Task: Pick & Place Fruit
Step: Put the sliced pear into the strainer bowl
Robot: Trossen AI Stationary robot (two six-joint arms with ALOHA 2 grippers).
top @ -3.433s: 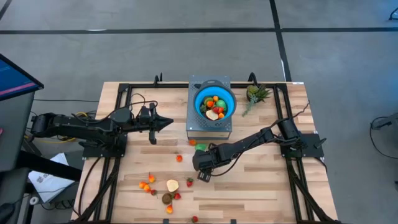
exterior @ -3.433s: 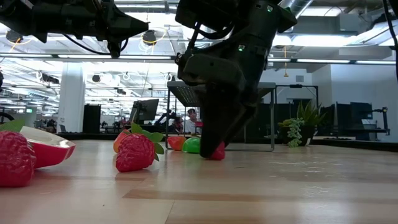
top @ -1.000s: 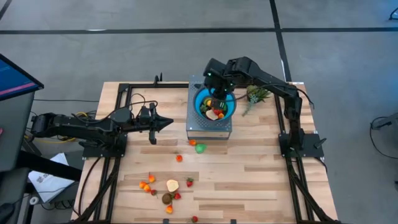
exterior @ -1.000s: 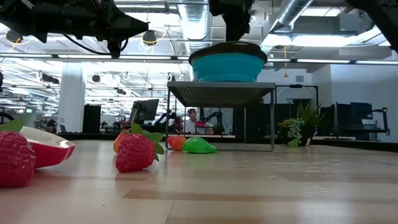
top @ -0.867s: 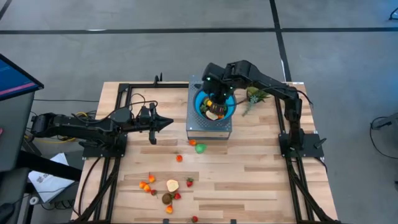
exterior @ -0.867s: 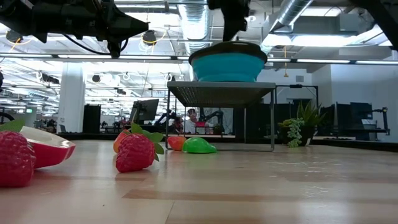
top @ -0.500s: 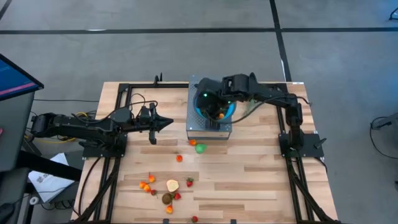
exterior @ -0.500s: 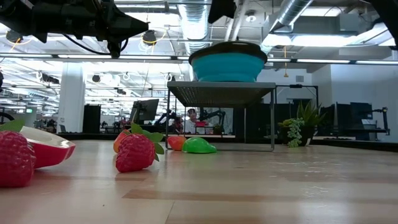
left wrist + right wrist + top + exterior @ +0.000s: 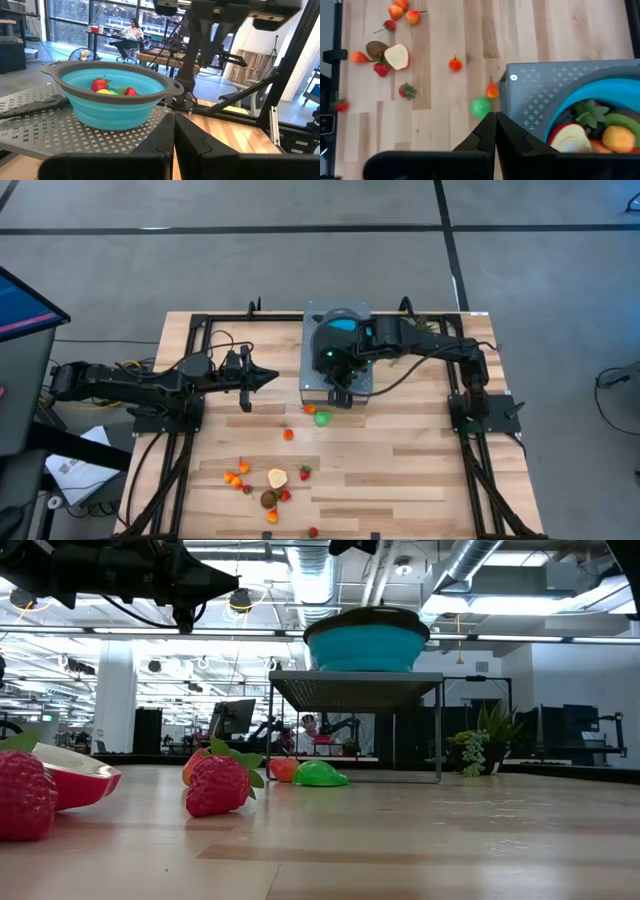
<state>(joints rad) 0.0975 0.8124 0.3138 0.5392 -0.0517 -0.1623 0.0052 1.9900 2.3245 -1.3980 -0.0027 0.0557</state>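
Fruit partly in blue collapsible bowl (image 9: 112, 95); about a dozen left on wooden tabletop (image 9: 400, 470), 6–7 o'clock; right gripper (image 9: 495, 131) empty, pressed together.

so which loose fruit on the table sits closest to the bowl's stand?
The small orange fruit, right against the grey perforated stand. The green fruit lies just beyond it; the rest are scattered farther across the table.

Fruit (image 9: 480, 107) beside bowl (image 9: 615, 90) stand (image 9: 540, 90)

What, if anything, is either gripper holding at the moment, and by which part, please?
Nothing is held. The right gripper, above the perforated grey stand, is shut with nothing between its fingers. The left gripper, waiting at the table's left, is shut and empty too.
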